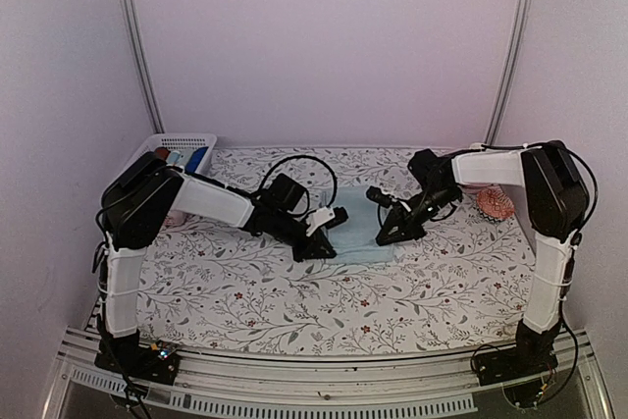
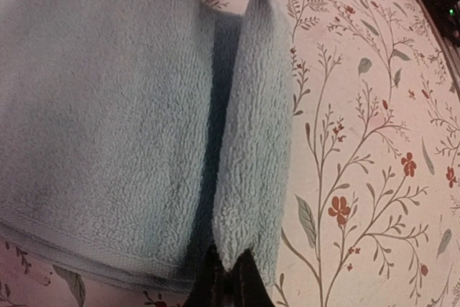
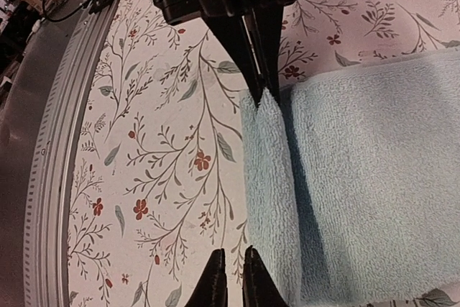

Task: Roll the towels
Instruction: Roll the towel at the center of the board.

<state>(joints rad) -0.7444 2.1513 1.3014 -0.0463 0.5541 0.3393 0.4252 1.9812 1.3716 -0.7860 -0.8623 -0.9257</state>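
The pale blue towel [image 1: 359,233] lies flat mid-table, its near edge lifted into a standing ridge [image 2: 251,127]. My left gripper [image 2: 230,272] is shut on the left end of that ridge, pinching the terry cloth [image 3: 267,170]. The right gripper [image 3: 233,258] is at the ridge's other end, just beside the cloth over the bare tablecloth. Its fingers are almost together and hold nothing. In the top view the two grippers face each other across the towel, left [image 1: 319,245] and right [image 1: 389,236]. A pink roll [image 1: 496,205], apparently the pink towel, sits behind the right arm.
A white basket [image 1: 167,142] at the back left holds a dark blue roll [image 1: 197,159]. The floral tablecloth [image 1: 294,301] runs to a metal rail [image 1: 324,372] at the near edge. White walls enclose the back and both sides.
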